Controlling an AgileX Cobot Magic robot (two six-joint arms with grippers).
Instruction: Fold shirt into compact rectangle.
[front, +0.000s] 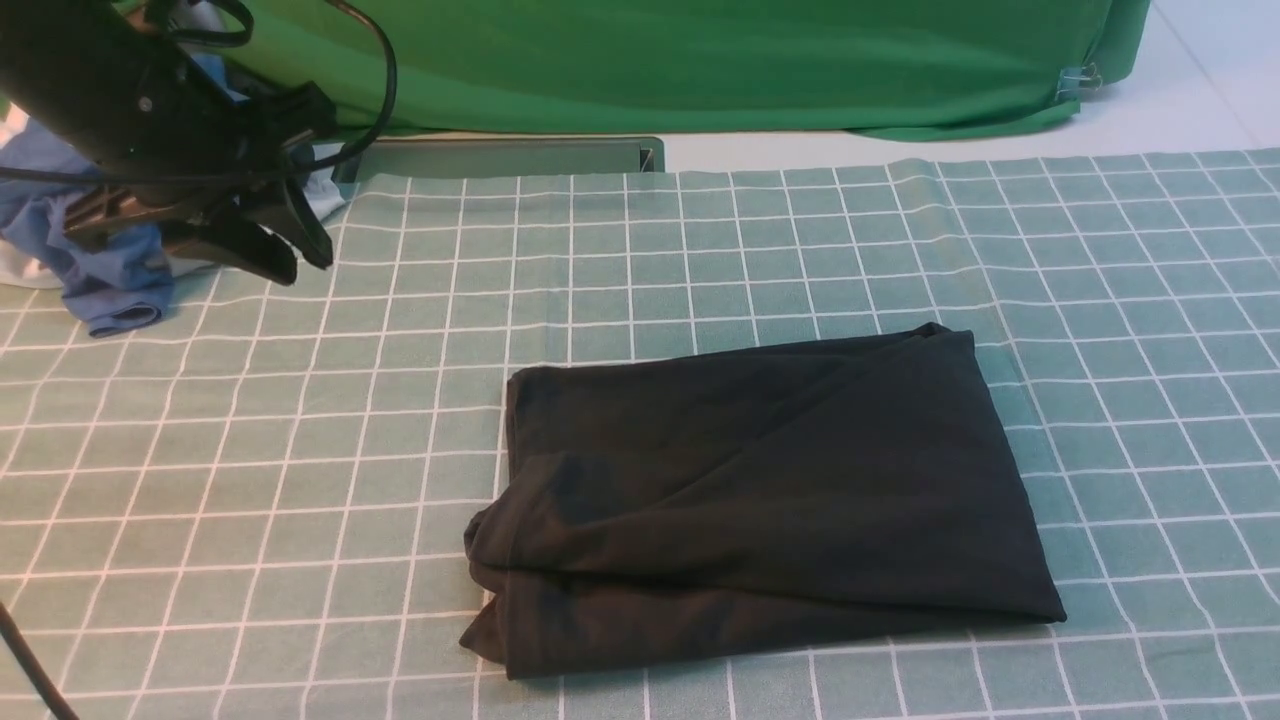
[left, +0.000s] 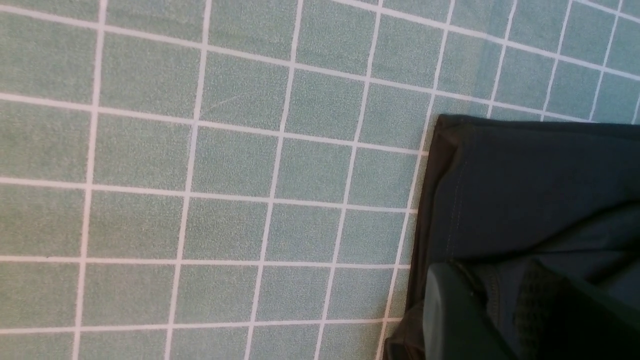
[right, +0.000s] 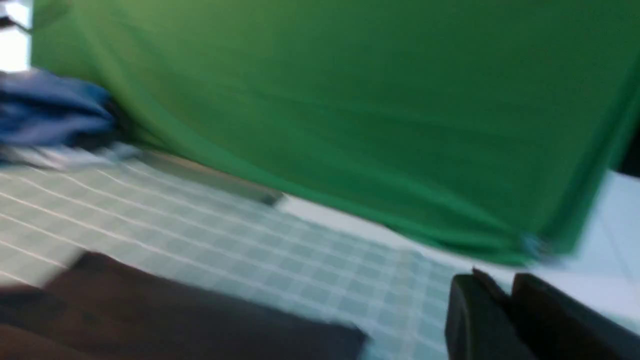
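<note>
- The shirt (front: 760, 500) lies folded into a rough rectangle on the checked cloth (front: 300, 450), near centre-right; only its bunched left edge looks untidy.
- Left gripper (front: 285, 240) hangs far left, slightly parted, empty.
- Right gripper (right: 505, 315) holds nothing; its gap I cannot tell.

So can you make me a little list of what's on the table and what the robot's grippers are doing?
shirt: black, folded into a rough rectangle, lying on the checked cloth
left gripper: raised at the far left, empty
right gripper: off the shirt, gap unclear, empty
blue clothes: bunched at the far left
backdrop: green, behind the table
</note>
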